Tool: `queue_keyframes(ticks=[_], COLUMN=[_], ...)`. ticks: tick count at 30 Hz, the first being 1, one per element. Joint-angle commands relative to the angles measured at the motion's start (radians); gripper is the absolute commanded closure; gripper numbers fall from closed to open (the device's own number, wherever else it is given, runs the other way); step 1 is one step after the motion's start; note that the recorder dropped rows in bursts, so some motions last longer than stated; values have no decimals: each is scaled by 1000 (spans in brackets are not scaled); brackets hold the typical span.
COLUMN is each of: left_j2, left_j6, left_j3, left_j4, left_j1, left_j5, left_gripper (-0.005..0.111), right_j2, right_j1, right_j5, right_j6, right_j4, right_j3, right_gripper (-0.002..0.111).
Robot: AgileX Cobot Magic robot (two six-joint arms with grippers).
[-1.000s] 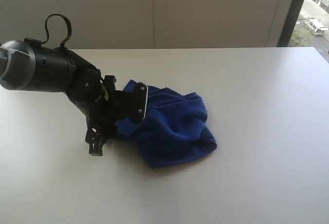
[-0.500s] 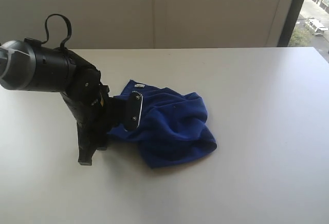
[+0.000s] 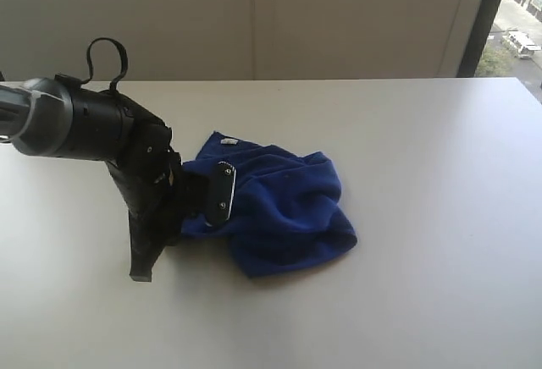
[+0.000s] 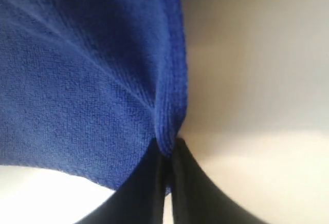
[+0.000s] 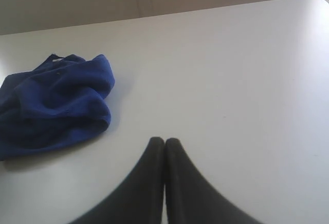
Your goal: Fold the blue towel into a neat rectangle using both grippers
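Only wrist view: blue towel (image 4: 87,70) in left tool (image 4: 165,151)

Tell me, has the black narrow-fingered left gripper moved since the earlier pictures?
Yes. Over the white table's near left part, the left gripper has shifted slightly right and lower, closing on the deep-blue terry towel's hem.

Soft daylight from the window (image 3: 518,22) at the right, faint shadow under the blue towel (image 3: 288,208); left wrist view blurred up close, pale surface (image 4: 267,183) washed out.
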Motion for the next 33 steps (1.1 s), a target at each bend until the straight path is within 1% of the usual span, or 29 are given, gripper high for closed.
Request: queue_keyframes(ticks=[1, 3, 7, 8, 10, 20, 26, 33], left_j2=[-80, -166, -318, -375, -469, -725, -791, -793], left_j6=[-114, -192, -246, -302, -347, -351, -351, -351], left_j3=[1, 1, 1, 1, 1, 1, 1, 1], left_j4=[110, 162, 162, 160, 147, 76, 41, -24], left_j1=[-4, -4, -4, -4, -4, -4, -4, -4], left_j5=[82, 111, 166, 187, 221, 347, 413, 452], left_gripper=[107, 107, 107, 107, 107, 107, 107, 107], right_j2=[-3, -3, -3, -3, -3, -3, -3, -3], right_j1=[4, 4, 4, 4, 4, 4, 4, 4], right_j5=[-5, -5, -5, -5, -5, -5, -3, -3], right_j6=[0, 0, 0, 0, 0, 0, -24, -24], right_j4=[-9, -9, -9, -9, -9, -9, -16, -16], right_j3=[2, 2, 2, 2, 2, 2, 2, 2], right_gripper=[108, 108, 108, 108, 108, 108, 108, 108])
